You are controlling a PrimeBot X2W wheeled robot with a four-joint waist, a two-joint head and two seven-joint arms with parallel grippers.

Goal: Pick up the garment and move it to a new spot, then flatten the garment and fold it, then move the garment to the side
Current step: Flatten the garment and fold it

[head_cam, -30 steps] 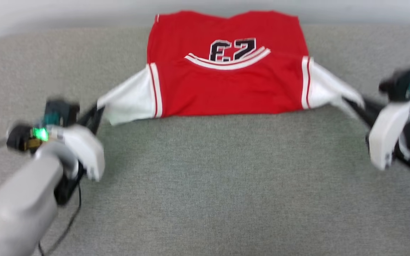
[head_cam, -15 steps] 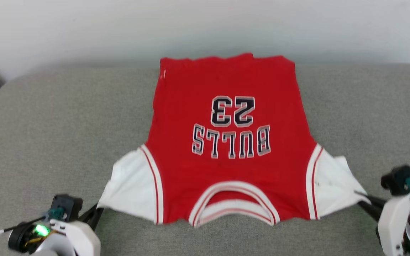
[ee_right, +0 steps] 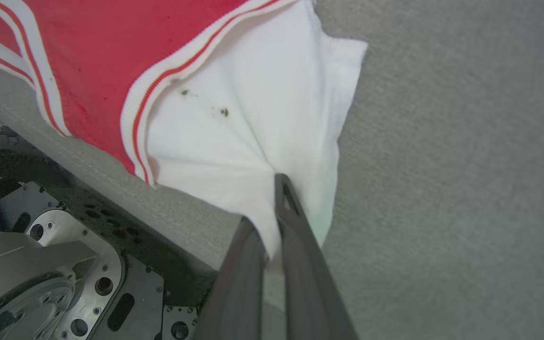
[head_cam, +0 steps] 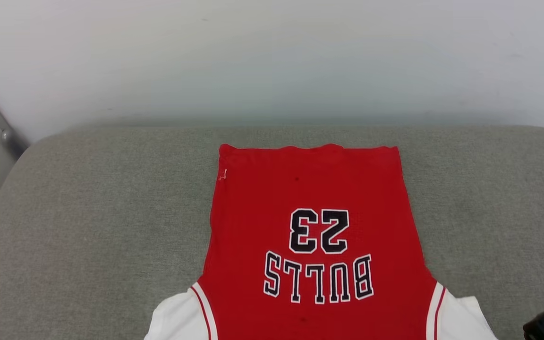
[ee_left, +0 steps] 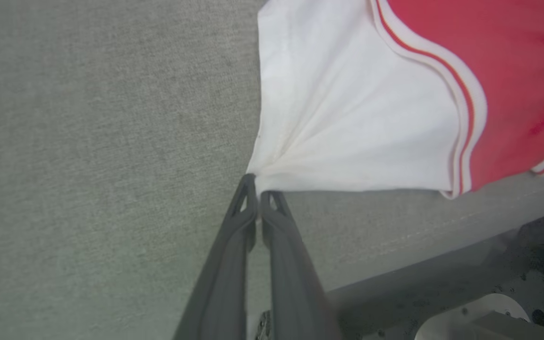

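We have the red short-sleeved T-shirt of thin fabric, with white sleeves and striped trim [head_cam: 310, 189], spread printed side up on the grey fabric-covered cushion [head_cam: 88, 212]. Its hem points towards the far wall and its collar end lies towards us at the near edge. The left gripper [ee_left: 257, 188] has its jaws clenched on the outer corner of the sleeve on our left [ee_left: 347, 118], and the cloth fans into creases from that pinch. The right gripper [ee_right: 266, 208] has its jaws clenched over the edge of the sleeve on our right [ee_right: 234, 118], with fabric tucked between the fingers. We judge the shirt light, limp and not fragile: it will sag wherever it is unsupported, and a single pinch only gathers it. It should drag rather than slide on the rough cushion weave, so lifting beats pulling. The thin sleeve edge could slip from narrow fingers under tension. For folding we would sooner take hold at the shoulder seams or hem corners, where trim and stitching give thicker cloth, with both sides level.
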